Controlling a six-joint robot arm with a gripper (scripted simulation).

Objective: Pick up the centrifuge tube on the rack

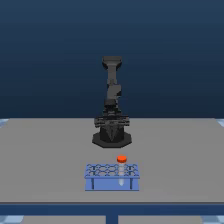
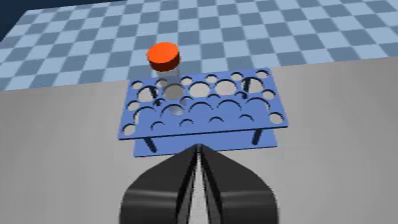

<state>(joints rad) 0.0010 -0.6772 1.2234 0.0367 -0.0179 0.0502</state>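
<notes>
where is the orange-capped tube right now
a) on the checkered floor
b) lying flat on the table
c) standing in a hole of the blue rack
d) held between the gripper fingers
c: the centrifuge tube stands upright in the rack, apart from the gripper, whose fingers are together with nothing between them.

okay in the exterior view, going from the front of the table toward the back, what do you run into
Rack → centrifuge tube, standing at the rack's far side → robot arm base.

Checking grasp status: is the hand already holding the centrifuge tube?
No, the hand is shut on nothing, short of the rack; the centrifuge tube stands untouched.
</notes>
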